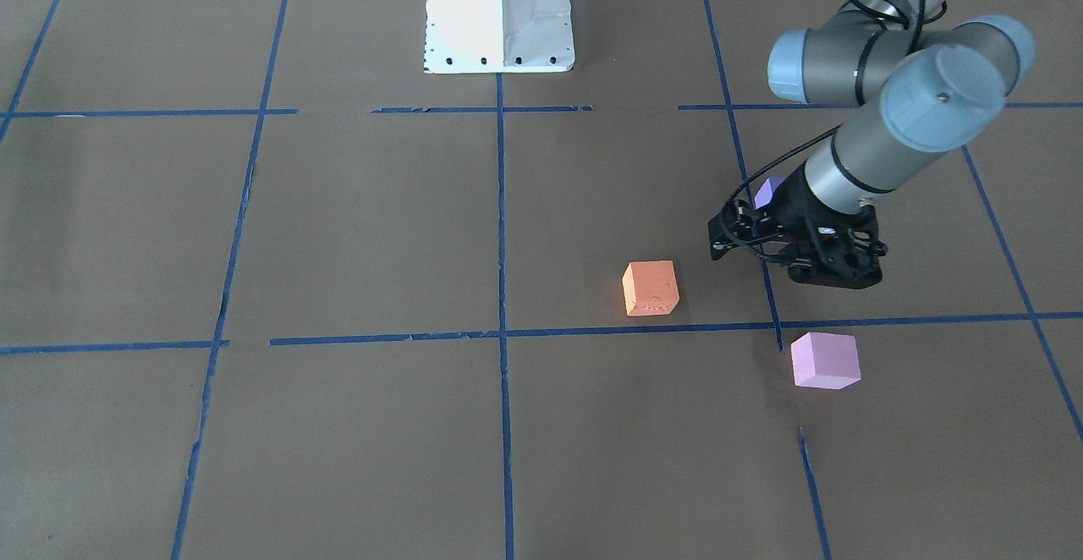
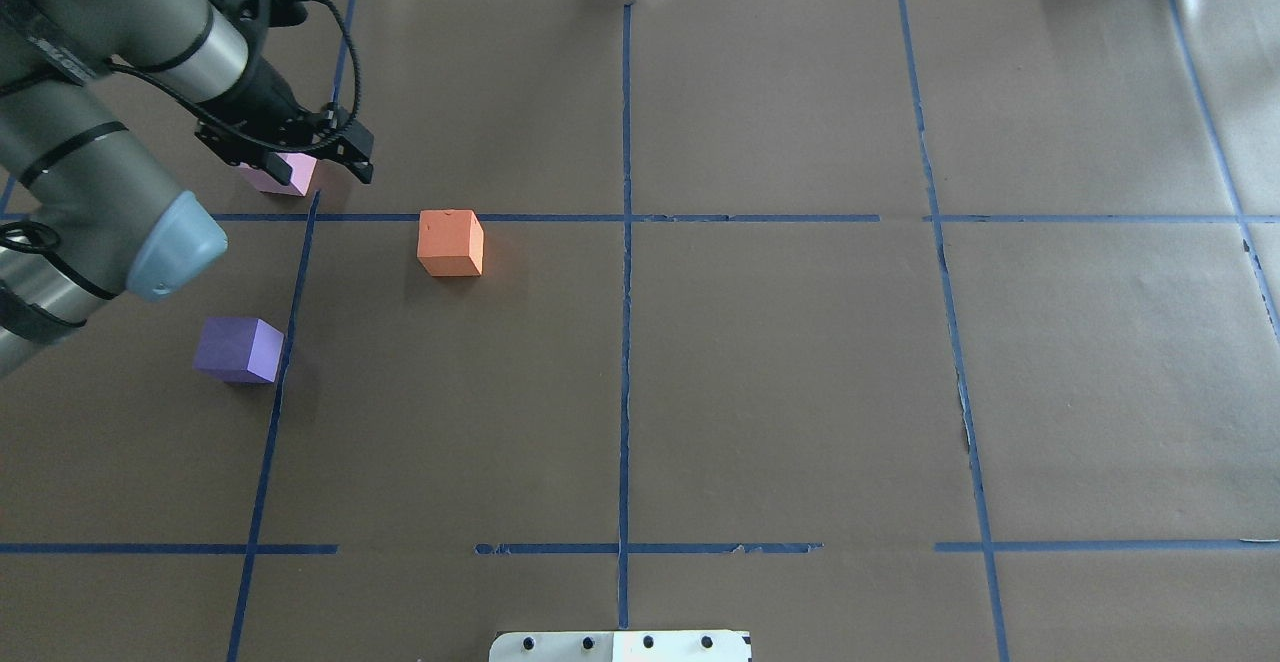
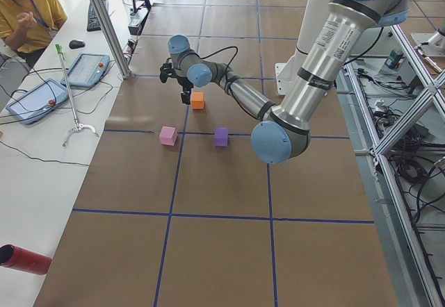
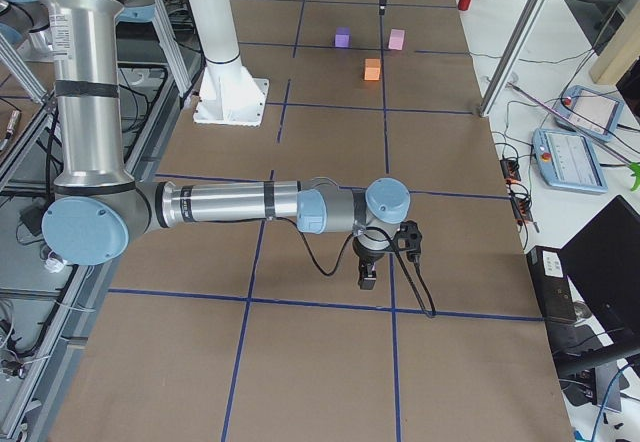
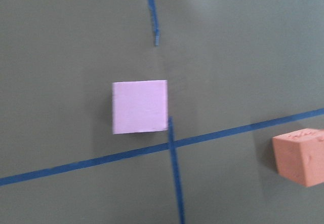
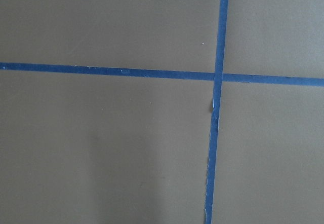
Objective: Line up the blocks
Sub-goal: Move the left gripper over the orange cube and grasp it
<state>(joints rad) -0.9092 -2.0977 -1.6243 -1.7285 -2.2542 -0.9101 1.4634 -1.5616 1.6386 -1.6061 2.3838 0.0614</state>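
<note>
Three cubes lie on the brown table. The orange block (image 2: 451, 242) sits by a blue tape line. The purple block (image 2: 240, 349) lies nearer the robot, to its left. The pink block (image 2: 290, 177) lies farther out. My left gripper (image 2: 318, 170) hovers above the table over the pink block, open and empty. The left wrist view looks straight down on the pink block (image 5: 139, 106), with the orange block (image 5: 300, 156) at the right edge. In the front view the left gripper (image 1: 787, 257) partly hides the purple block (image 1: 768, 192). My right gripper (image 4: 368, 280) shows only in the exterior right view; it is open.
Blue tape lines (image 2: 626, 242) divide the table into squares. The white robot base plate (image 1: 499, 14) stands at the robot's edge. An operator (image 3: 24, 8) sits at a side bench with tablets. A red cylinder (image 3: 24, 260) lies there too.
</note>
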